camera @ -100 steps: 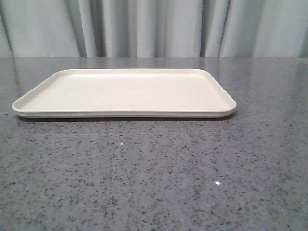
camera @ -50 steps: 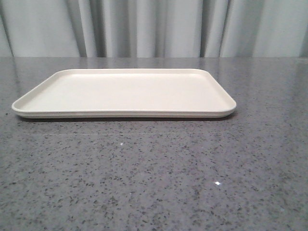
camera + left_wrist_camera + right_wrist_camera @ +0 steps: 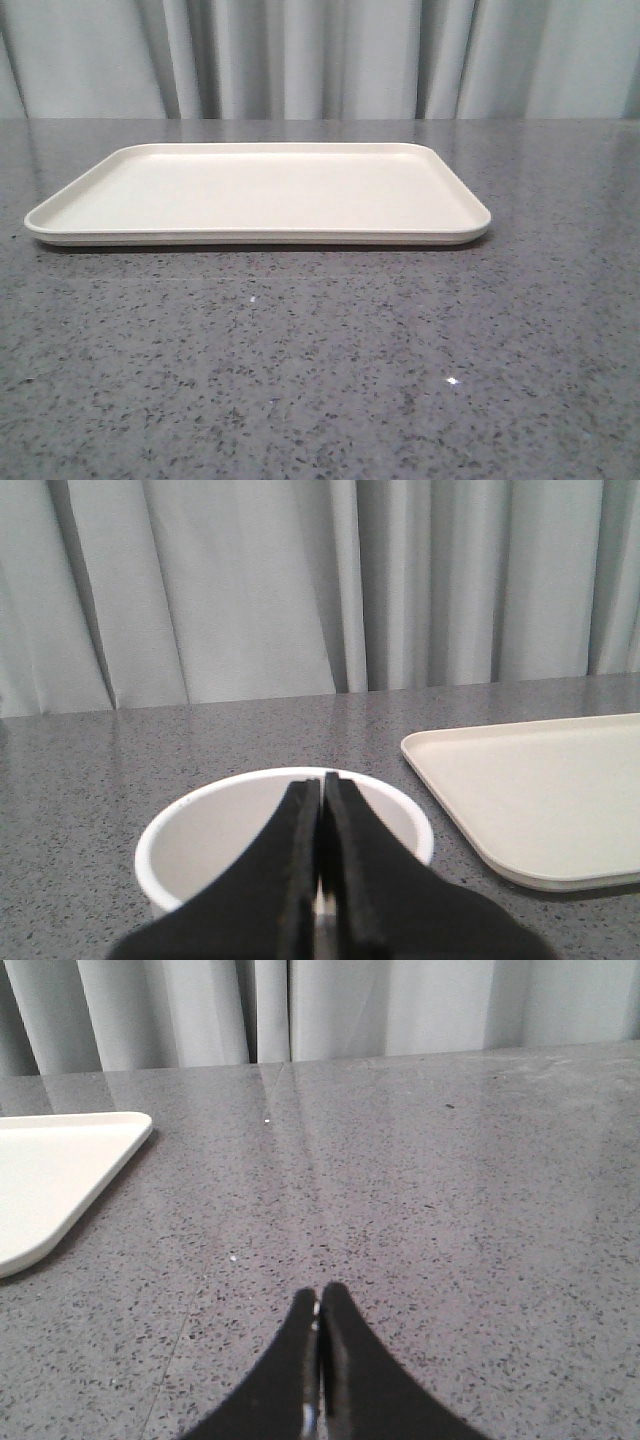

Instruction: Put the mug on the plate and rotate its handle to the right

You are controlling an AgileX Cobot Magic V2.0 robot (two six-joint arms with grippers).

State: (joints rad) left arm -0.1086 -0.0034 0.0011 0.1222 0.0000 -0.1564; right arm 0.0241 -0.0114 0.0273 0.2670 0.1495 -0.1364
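Front view: plate (image 3: 258,193) sits flat on the grey speckled table (image 3: 320,370), toward the far edge and somewhat left of centre, long side facing the camera. Nothing on it; the surface inside the rim is bare. Grey curtain (image 3: 320,58) behind the table's far edge. No mug and no arm shows in this view.

Left wrist view: mug (image 3: 283,842) stands upright on the table, off the plate, just beside one of the plate's rounded corners with a strip of bare table between them. Interior is white and holds nothing. Handle and printed face can't be seen from here; the fingers cover the near side. Left gripper (image 3: 321,787) is over the mug's mouth, black fingers pressed together, tips above the opening. Can't tell whether they touch the rim.

Right wrist view: right gripper (image 3: 319,1298) is over bare table, fingers pressed together, holding nothing. One plate corner shows at the side of that view, well apart from the fingertips.
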